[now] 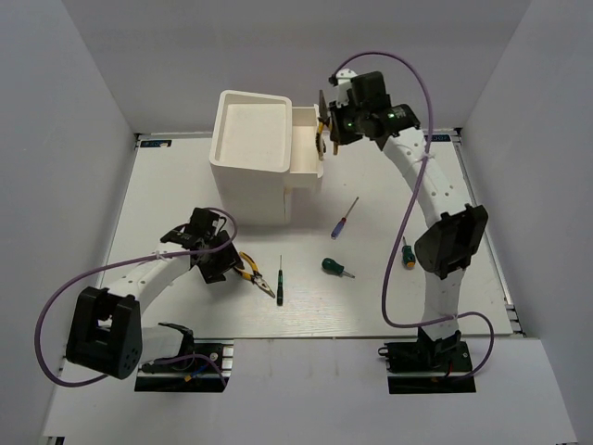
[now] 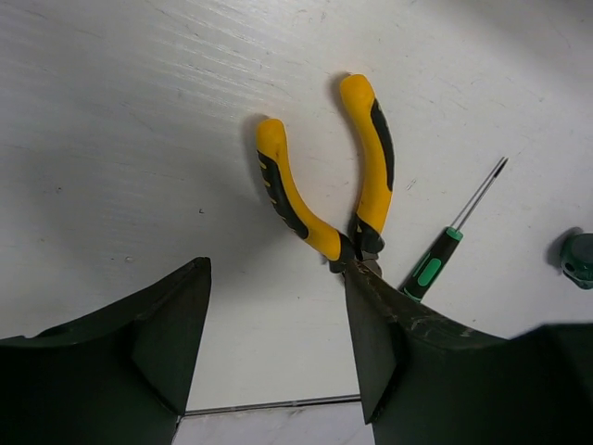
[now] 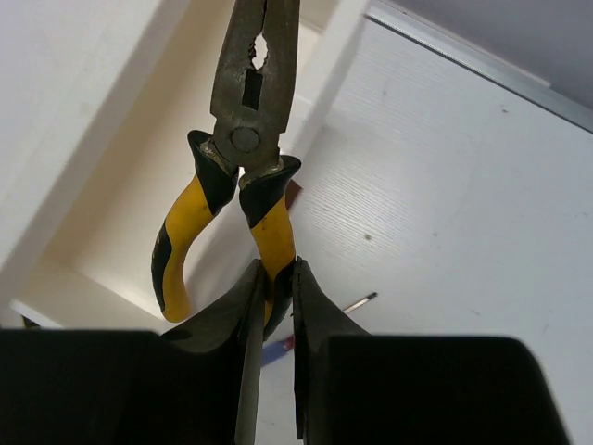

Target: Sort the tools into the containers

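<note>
While the right end effector [image 3: 275, 278] is squeezing one yellow handle of the pliers [image 3: 246, 139], their long nose is pointing straight away from it, over the open drawer [image 3: 120, 232]. The left end effector [image 2: 276, 278] is hanging open above the other pliers [image 2: 296, 199] on the table [image 2: 139, 111].

Pliers [image 3: 246, 139] over drawer [image 1: 304, 148], R of cabinet [image 1: 222, 130]

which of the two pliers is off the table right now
The lifted pliers, pinched by one yellow handle in the right gripper at the open drawer. The other pliers lie flat on the table in front of the open left gripper.
</note>
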### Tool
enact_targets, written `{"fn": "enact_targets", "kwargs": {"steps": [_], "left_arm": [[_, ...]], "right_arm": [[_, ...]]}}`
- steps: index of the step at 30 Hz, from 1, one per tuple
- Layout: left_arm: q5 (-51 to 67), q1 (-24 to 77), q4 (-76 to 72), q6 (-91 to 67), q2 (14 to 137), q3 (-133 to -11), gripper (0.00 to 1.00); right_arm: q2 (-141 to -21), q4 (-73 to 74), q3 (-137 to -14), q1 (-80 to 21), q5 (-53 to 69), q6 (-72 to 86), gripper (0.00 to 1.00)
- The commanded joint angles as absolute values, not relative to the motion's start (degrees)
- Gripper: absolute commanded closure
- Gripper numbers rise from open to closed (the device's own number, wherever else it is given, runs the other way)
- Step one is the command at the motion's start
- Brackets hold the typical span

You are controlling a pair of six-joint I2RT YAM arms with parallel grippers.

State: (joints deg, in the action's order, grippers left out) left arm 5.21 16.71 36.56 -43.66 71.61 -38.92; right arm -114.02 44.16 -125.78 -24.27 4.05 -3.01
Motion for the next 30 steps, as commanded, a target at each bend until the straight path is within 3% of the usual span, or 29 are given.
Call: {"fn": "enact_targets", "kwargs": {"steps": [1,18,20,21,22,24,29,30], "left_arm": [[4.22,18.01,35.33,-45.17,71.19,-40.52,0.30],[3.16,20.91,34.72,-45.70,74.35,-42.19,0.28],[2.64,20.92,34.72,-45.70,74.36,-42.19,0.28],[2.64,21.44,34.72,-46.31,74.88,-42.19,0.28],[2.64,21.45,34.72,-46.32,74.88,-42.19,0.28],[2.64,21.97,34.72,-46.84,74.88,-42.19,0.28],[0.97,22.59,34.72,-47.37,76.72,-43.41,0.31],[0.97,23.20,34.72,-47.37,76.73,-43.42,0.33]], "right_arm": [[-112.06,34.30,-126.30,-28.29,-1.65,2.19,1.00],[-117.68,33.93,-125.60,-32.43,-4.49,4.31,1.00],[-118.04,34.02,-125.51,-32.43,-3.61,4.04,0.85],[-118.04,34.01,-125.51,-32.26,-2.99,3.96,0.61],[-118.04,34.19,-125.59,-32.26,-1.16,3.61,0.47],[-117.08,34.28,-125.51,-32.17,2.17,2.82,0.29],[-110.76,30.60,-122.09,-31.91,5.09,2.55,0.25],[-108.65,29.80,-120.43,-31.73,5.27,2.64,0.31]]}}
